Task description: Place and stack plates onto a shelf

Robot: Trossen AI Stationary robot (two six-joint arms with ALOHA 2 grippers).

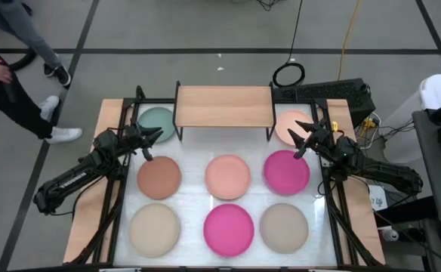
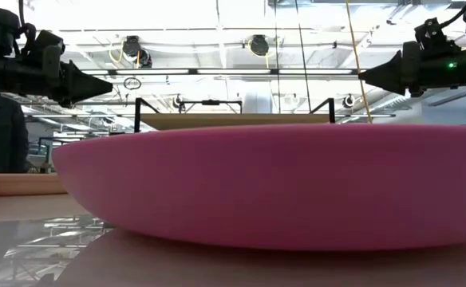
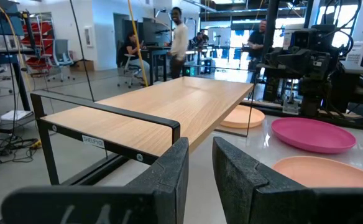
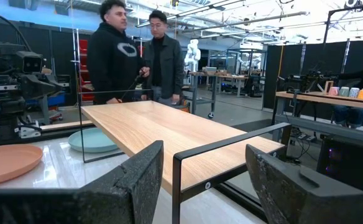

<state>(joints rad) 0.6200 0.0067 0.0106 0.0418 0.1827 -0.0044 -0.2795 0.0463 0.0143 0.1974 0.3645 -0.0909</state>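
Observation:
The shelf (image 1: 224, 106) stands at the table's far middle on black legs, its wooden top bare; it also shows in the left wrist view (image 3: 169, 102) and the right wrist view (image 4: 169, 134). Several plates lie flat on the table: teal (image 1: 158, 119), peach (image 1: 294, 125), brown (image 1: 158, 176), peach-pink (image 1: 227, 175), magenta (image 1: 286, 171), beige (image 1: 155, 228), magenta (image 1: 229, 228), beige (image 1: 284, 225). My left gripper (image 1: 157, 136) hovers between the teal and brown plates, open by a narrow gap (image 3: 200, 155), empty. My right gripper (image 1: 302, 145) hovers between the peach and magenta plates, about half open, empty.
A black frame (image 1: 115, 219) runs along the table's left and right sides. A person (image 1: 24, 68) walks on the floor beyond the far left corner. People stand in the room behind the shelf (image 4: 132, 56). The near magenta plate (image 2: 273, 183) fills the low view.

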